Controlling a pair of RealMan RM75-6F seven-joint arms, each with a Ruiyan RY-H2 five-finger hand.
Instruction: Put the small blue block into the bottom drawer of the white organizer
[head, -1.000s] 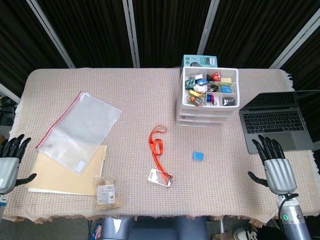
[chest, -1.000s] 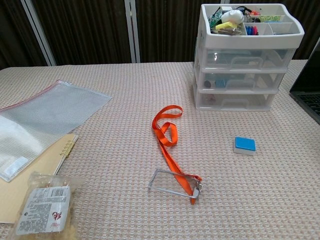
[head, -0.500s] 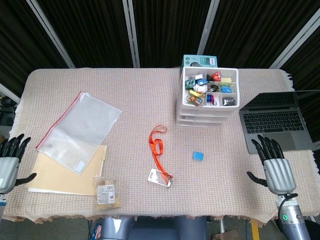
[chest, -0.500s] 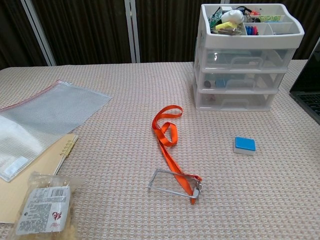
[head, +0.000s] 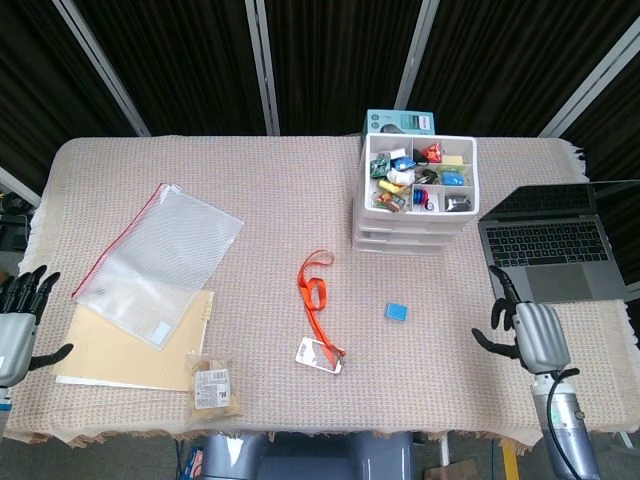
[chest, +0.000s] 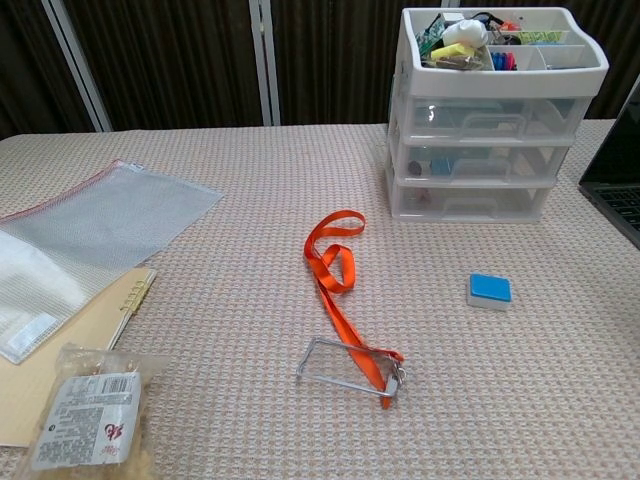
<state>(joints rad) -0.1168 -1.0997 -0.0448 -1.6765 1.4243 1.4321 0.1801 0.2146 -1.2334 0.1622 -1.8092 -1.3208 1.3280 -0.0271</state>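
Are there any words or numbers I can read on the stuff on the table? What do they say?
Snack packet: a white label with a barcode and red marks, too blurred to read.
Zip pouch: a small white sticker at its corner, no print I can make out.
Teal box behind the white organizer: a picture shows, no readable words.
Laptop: key letters too small.
Nothing else carries text.

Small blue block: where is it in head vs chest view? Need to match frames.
Head view: the small blue block lies on the tablecloth right of centre, below the white three-drawer organizer.
Chest view: right of centre, on the cloth in front of the organizer.
Shared landmark: the orange lanyard with its clear badge holder, left of the block in both views.
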